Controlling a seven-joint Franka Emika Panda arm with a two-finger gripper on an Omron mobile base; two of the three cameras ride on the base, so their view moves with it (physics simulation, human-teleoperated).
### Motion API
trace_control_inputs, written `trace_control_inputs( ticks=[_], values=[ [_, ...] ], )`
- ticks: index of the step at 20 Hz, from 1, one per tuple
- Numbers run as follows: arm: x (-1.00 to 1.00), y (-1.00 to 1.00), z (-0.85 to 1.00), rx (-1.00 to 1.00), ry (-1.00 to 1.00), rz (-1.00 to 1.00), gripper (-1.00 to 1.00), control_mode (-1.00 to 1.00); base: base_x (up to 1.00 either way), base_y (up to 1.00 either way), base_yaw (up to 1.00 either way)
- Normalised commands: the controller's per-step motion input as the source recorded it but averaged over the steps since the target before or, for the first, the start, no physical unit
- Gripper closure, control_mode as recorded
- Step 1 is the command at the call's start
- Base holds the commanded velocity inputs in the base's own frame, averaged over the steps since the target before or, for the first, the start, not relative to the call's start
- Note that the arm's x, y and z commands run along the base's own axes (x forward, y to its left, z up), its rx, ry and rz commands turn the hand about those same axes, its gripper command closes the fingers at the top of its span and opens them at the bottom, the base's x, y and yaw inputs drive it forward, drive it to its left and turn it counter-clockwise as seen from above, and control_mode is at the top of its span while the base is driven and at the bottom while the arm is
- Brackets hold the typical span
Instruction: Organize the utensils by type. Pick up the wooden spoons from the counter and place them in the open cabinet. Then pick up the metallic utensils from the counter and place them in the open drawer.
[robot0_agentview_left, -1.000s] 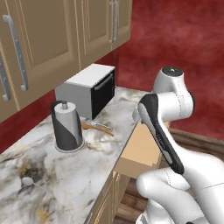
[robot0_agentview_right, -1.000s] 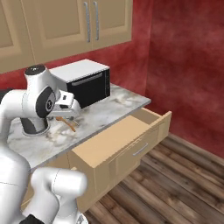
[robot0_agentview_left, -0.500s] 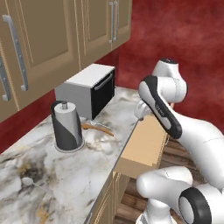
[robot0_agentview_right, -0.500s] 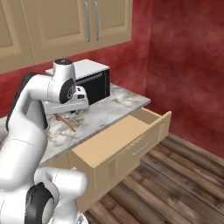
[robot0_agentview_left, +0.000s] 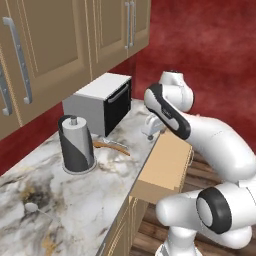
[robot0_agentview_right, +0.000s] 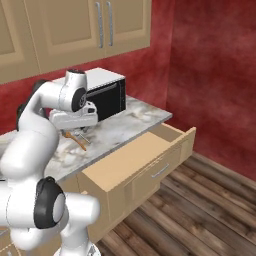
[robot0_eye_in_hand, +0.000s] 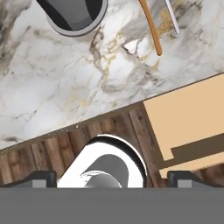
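Left base view has the gripper (robot0_agentview_left: 151, 131) at frame centre, farther over the counter (robot0_agentview_left: 100, 190) than a second ago. Its jaws gape fully, holding nothing, near the counter's edge.

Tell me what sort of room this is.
A kitchen, rendered rather than real: a veined marble counter with a toaster oven on it, tan wall cabinets above, and an open drawer below the counter.

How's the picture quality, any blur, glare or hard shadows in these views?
Left base view: sharp, even light, soft shadow under the paper towel holder. Right base view: clean, no glare on the counter, drawer evenly lit. Hand view: slightly soft; wooden spoon handle still clear.
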Motion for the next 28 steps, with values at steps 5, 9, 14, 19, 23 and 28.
trace_control_inputs(
  ticks=[5, 9, 14, 19, 23, 28],
  values=[
    [0.24, 0.22, -0.29, 0.00, 0.00, -0.02, -1.00, -1.00, 0.00, 0.00, 0.00],
    [0.04, 0.35, -0.35, 0.00, -0.15, 0.00, -1.00, -1.00, 0.00, 0.00, 0.00],
    [0.11, 0.30, -0.33, -0.07, -0.17, -0.07, -1.00, -1.00, 0.00, 0.00, 0.00],
    [0.18, 0.31, -0.21, -0.05, -0.08, -0.03, -1.00, -1.00, 0.00, 0.00, 0.00],
    [0.35, 0.21, -0.12, -0.03, -0.03, 0.00, -1.00, -1.00, 0.00, 0.00, 0.00],
    [0.59, 0.14, -0.18, 0.00, 0.00, 0.00, -1.00, -1.00, 0.00, 0.00, 0.00]
  ],
)
